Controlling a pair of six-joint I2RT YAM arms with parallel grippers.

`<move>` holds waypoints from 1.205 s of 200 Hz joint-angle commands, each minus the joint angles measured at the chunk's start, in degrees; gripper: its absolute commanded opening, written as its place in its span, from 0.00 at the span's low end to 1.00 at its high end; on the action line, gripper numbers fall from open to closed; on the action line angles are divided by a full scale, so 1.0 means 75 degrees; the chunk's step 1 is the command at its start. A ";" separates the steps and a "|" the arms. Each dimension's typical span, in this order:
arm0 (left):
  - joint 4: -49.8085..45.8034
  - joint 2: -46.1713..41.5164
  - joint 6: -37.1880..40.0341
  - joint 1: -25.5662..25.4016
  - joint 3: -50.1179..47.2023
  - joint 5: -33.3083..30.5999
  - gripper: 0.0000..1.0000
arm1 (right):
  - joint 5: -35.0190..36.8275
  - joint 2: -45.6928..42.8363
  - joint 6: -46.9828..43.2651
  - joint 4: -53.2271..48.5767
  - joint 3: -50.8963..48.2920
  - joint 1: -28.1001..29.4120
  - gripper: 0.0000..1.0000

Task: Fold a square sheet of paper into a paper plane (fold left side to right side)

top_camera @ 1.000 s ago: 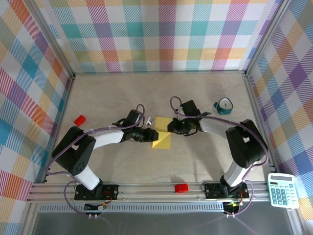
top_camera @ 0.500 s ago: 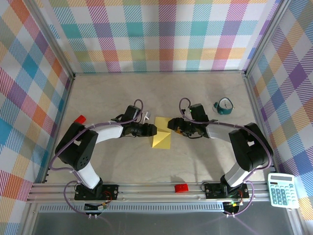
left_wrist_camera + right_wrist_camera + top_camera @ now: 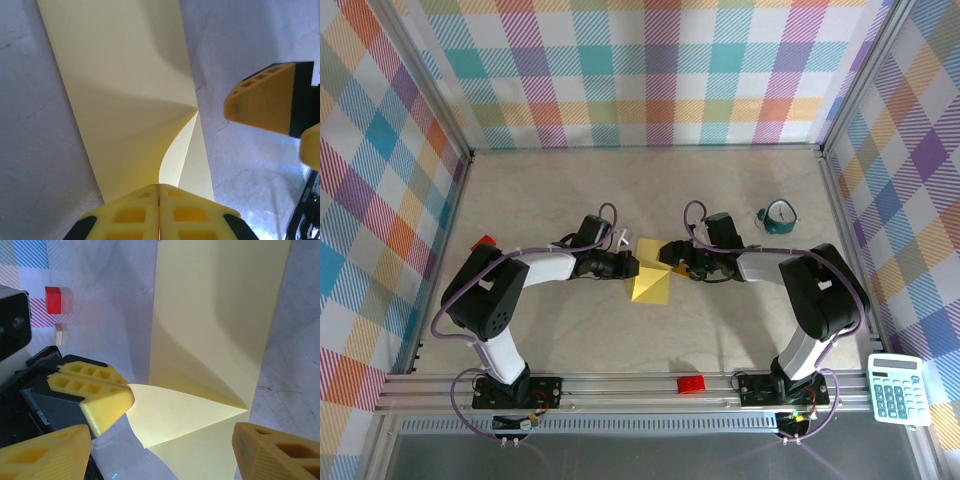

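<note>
The square sheet of paper [image 3: 651,280] lies mid-table as a yellow folded strip with one corner flap [image 3: 185,412] lifted off it. My left gripper [image 3: 159,187] is shut on the tip of that flap, jaws pressed together; from above it sits at the paper's left edge [image 3: 629,266]. The right gripper [image 3: 160,455] stands open, its fingers [image 3: 272,450] straddling the near end of the sheet without touching it, and from above it sits at the sheet's upper right corner [image 3: 671,253]. One right finger [image 3: 265,100] hangs beside the paper.
A red brick [image 3: 52,299] and a small tan block [image 3: 60,333] lie left of the paper. Another red brick [image 3: 691,383] rests on the front rail. A teal round object [image 3: 778,217] sits at the right, a calculator [image 3: 898,388] outside the frame.
My right gripper has opened and let go of the paper. The left gripper has closed on the lifted flap's tip after shifting slightly toward the table's far side.
</note>
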 commanded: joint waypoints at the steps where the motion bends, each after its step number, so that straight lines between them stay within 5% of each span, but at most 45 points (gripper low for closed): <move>1: 0.0566 -0.0516 -0.0155 0.0037 -0.0294 -0.0240 0.05 | -0.0212 0.0121 -0.0033 -0.0001 0.0195 -0.0048 0.74; 150: 0.2063 -0.0622 -0.0956 0.0119 -0.1184 -0.0456 0.03 | -0.1200 0.1080 0.0403 0.0819 0.0994 0.0109 0.65; 241: 0.2031 0.0017 -0.0992 0.0170 -0.1238 -0.0823 0.31 | -0.0875 0.1442 0.0223 0.0419 0.1187 0.0286 0.50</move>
